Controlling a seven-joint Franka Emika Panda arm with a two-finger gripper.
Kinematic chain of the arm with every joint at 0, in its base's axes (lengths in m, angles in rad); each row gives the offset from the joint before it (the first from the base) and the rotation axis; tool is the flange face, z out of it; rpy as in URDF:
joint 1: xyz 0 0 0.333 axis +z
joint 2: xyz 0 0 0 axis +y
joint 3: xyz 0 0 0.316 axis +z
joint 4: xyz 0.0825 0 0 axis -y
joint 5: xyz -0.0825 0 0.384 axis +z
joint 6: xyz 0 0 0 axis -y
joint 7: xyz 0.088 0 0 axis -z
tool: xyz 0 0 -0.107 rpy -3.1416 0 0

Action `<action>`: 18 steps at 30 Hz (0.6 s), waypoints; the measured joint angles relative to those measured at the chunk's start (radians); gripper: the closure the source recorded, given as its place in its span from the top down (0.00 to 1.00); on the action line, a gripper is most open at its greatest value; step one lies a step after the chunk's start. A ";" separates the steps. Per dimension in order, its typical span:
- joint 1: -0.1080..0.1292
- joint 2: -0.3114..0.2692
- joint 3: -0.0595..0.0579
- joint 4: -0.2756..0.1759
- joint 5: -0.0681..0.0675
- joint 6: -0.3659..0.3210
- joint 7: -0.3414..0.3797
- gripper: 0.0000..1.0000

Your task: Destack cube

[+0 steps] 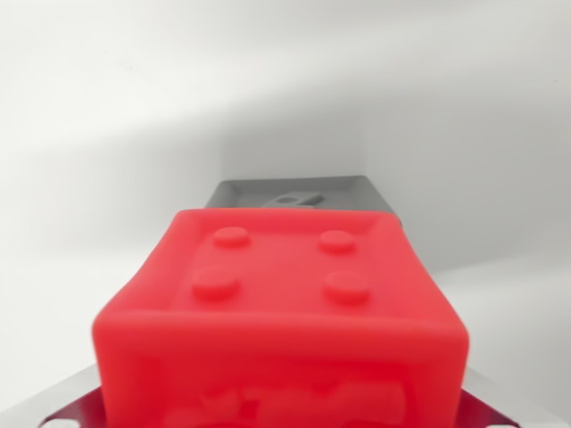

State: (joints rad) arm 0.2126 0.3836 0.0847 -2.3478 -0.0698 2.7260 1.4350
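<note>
red studded cube, close-up, white backdrop

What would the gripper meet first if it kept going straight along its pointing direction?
Probably the grey surface visible past the red cube, which fills the view's foreground and seems to sit between the jaws. Past it lie white walls. Depth is unclear, so this is tentative.

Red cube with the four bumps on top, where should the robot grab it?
Best guess: pinch the red cube on its two opposite side walls, coming in along the camera's line. Those walls look flat and roughly parallel, while the top carries four round bumps, so the sides probably give a steadier hold. Metal pieces, maybe the fingers, peek out beside its lower corners; whether they touch cannot be told.
</note>
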 joint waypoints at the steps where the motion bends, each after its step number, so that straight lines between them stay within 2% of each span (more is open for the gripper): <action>1: 0.000 0.000 0.000 0.000 0.000 0.000 0.000 0.00; 18: -0.001 -0.023 0.001 -0.002 0.001 -0.017 -0.001 0.00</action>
State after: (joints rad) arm 0.2113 0.3606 0.0860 -2.3501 -0.0690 2.7087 1.4338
